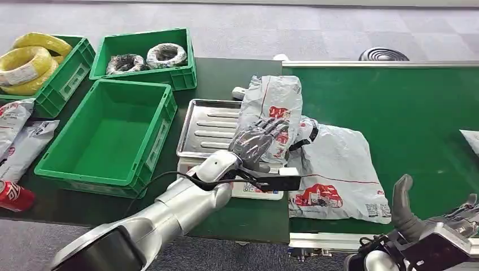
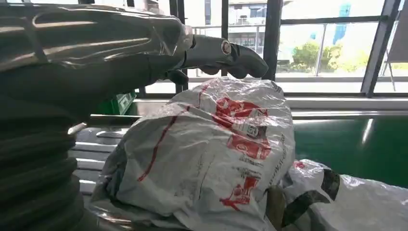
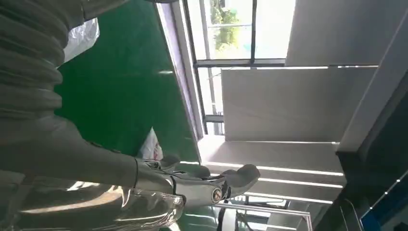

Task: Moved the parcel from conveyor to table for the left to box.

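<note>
Parcel [image 1: 271, 107], a grey plastic mailer with red print, lies partly on a steel tray [image 1: 206, 127] on the dark bench [image 1: 226, 76], its far end reaching toward the conveyor's edge. Going left to right: at the far left a green bin [image 1: 68, 76] holds yellow cable coils [image 1: 25, 62], and two more grey bags [image 1: 17, 135] lie at the bench edge with a red can [image 1: 14, 196] below them. Next, a smaller green bin [image 1: 181, 76] holds two wrapped coils [image 1: 166, 55]. In front of it stands a large green box [image 1: 155, 141], nothing inside. The tray sits just beside the box, on a scale [image 1: 257, 191]. The left hand [image 1: 257, 141] rests flat on top of the parcel, fingers spread over it; whether it grips cannot be told. A second parcel [image 1: 339, 164] lies on the green conveyor [image 1: 406, 107], touching the first. At the far right, low in the head view, the right hand [image 1: 446, 220] hangs over the conveyor's near edge, fingers apart, holding nothing.
</note>
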`<state>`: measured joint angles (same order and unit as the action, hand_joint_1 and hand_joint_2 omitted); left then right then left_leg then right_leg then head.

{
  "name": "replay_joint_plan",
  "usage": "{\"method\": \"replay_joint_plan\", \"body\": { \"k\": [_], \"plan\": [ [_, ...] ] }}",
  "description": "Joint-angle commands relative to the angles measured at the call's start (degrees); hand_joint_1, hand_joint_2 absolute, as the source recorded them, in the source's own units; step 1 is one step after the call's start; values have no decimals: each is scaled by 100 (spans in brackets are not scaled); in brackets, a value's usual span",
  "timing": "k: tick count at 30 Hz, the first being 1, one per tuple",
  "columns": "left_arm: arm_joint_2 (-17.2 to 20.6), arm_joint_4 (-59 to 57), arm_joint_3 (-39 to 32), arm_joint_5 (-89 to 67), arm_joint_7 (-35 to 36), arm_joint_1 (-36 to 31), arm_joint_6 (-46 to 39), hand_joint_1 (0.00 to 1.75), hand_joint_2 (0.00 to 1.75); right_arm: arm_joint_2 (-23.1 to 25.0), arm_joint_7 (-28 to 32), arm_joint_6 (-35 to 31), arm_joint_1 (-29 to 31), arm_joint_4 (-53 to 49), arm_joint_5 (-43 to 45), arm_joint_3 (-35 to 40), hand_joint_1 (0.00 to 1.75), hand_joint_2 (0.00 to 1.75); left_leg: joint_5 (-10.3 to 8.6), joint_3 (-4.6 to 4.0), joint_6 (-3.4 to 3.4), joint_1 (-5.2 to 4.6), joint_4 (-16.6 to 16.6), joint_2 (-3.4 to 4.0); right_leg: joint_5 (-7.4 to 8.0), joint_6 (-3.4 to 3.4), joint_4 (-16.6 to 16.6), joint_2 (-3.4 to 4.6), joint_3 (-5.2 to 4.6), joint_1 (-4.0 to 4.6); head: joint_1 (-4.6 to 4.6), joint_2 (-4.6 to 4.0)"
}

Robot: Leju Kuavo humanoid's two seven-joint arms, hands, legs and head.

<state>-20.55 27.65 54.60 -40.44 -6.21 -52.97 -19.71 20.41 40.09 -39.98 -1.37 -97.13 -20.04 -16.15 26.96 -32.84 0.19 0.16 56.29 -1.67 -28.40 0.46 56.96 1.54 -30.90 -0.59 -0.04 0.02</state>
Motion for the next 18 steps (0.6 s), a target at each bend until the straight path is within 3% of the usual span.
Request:
{"method": "replay_joint_plan", "body": {
  "k": [1,18],
  "plan": [
    [55,-349,365,150,35,18,-51,0,175,-41,-9,-2,-58,-125,16,206,0,175,1,6,-3,1,-2,14,2,-1,-4,-3,5,2,0,0],
    [55,-616,298,266,-86,23,-59,0,175,-41,-9,-2,-47,-115,-17,372,0,175,1,7,-4,3,-3,18,3,-2,-5,-3,6,4,0,0]
  ]
}}
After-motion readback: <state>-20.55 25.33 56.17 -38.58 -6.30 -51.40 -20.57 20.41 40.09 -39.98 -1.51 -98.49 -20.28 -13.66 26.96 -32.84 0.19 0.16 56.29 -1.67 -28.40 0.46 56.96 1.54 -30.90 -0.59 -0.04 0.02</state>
